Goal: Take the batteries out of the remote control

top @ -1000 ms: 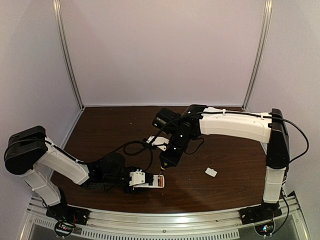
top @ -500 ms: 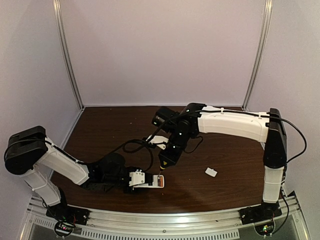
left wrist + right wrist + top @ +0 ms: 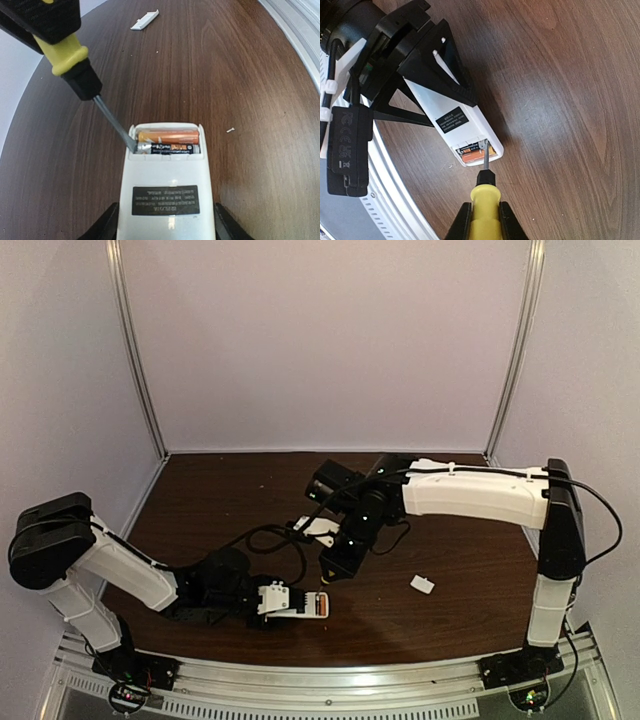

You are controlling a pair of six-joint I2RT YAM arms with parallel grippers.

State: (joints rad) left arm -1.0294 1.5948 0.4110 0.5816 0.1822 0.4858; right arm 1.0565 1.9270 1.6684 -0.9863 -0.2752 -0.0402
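Remote control (image 3: 167, 190), plain back up, is clamped by its sides in the left pincer (image 3: 167, 227), close to the near edge of the tabletop (image 3: 250, 75). Both batteries (image 3: 167, 136) lie in its open bay. Right pincer (image 3: 484, 222) is closed on the yellow screwdriver (image 3: 482, 205), whose blade tip touches one end of the dark cell (image 3: 170, 148). Risks: the tip may skid off that rounded end, levering may twist the remote in its clamp, and a freed cell may roll off the near edge.
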